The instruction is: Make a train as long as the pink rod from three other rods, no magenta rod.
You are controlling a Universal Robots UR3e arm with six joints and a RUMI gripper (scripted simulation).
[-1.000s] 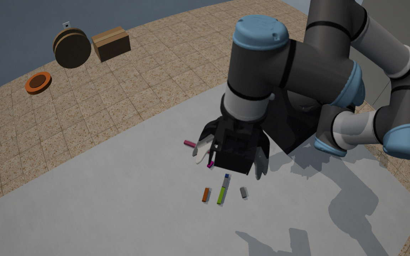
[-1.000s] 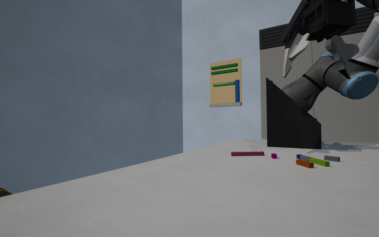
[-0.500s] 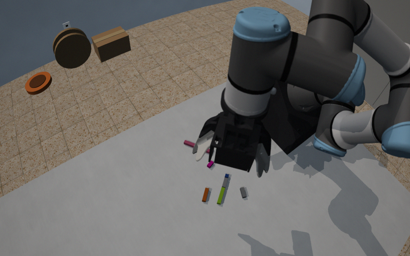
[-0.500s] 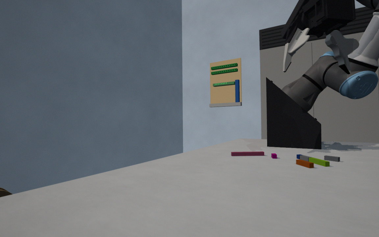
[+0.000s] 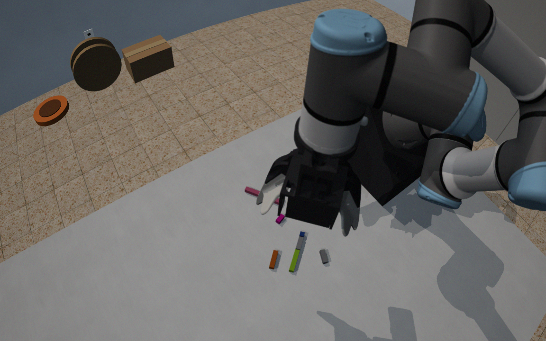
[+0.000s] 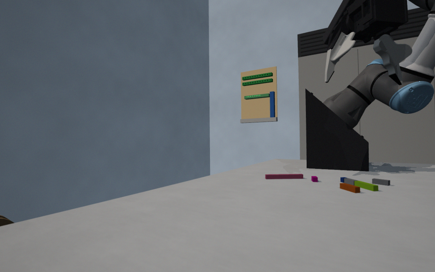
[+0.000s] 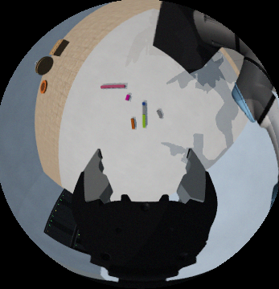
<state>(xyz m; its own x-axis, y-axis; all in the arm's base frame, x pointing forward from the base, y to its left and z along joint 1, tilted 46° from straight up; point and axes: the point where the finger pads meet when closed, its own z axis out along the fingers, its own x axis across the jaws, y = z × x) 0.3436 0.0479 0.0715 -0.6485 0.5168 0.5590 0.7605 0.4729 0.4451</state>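
Note:
A blue rod, a grey rod and a lime rod lie flat in one straight line, end to end, grey in the middle, with no gap that I can see. The pink rod lies apart, partly hidden by a finger in the top view. My gripper is open and empty, high above the table.
An orange rod and a second grey rod lie on either side of the line, more than a rod's width away. A magenta rod lies between the line and the pink rod.

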